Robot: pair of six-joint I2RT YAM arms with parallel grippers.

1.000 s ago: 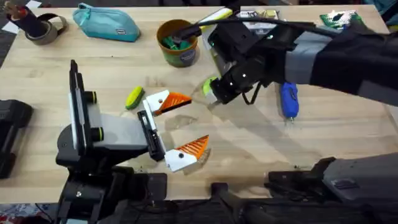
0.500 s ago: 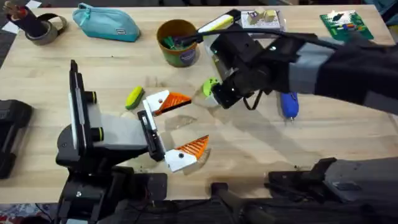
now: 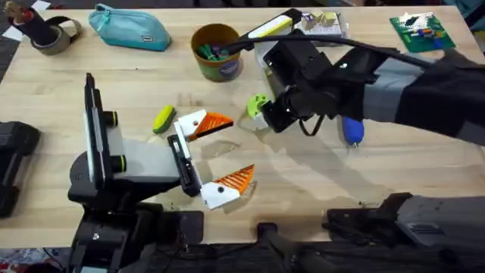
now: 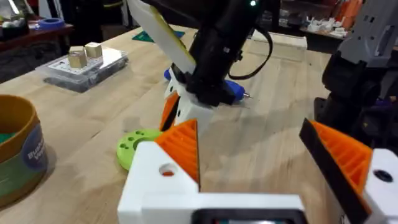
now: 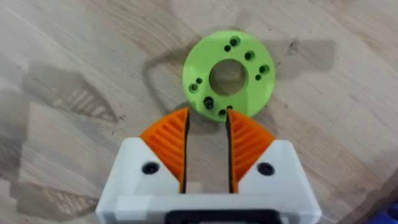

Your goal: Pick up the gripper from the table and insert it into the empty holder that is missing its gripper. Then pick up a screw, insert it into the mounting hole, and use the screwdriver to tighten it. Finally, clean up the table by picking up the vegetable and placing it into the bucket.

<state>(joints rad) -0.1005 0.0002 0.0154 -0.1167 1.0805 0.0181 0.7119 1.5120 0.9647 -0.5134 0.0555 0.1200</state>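
Note:
My right gripper reaches in from the right to the table's middle and hovers at the edge of a lime-green disc with holes. It is open by a narrow gap, with bare wood between its orange pads. The blue screwdriver lies on the table, partly under the right arm. The yellow-green vegetable lies just left of my left gripper, which is wide open and holds nothing. The orange-brown bucket stands at the back. The loose gripper, its holder and a screw are out of view.
A teal pouch and a tape roll lie at the back left. A clear box and a green board sit at the back right. Bare wood lies in front of the right arm.
The right arm has shifted slightly to the right, and the green disc shows more fully beside its gripper. The left arm has not moved.

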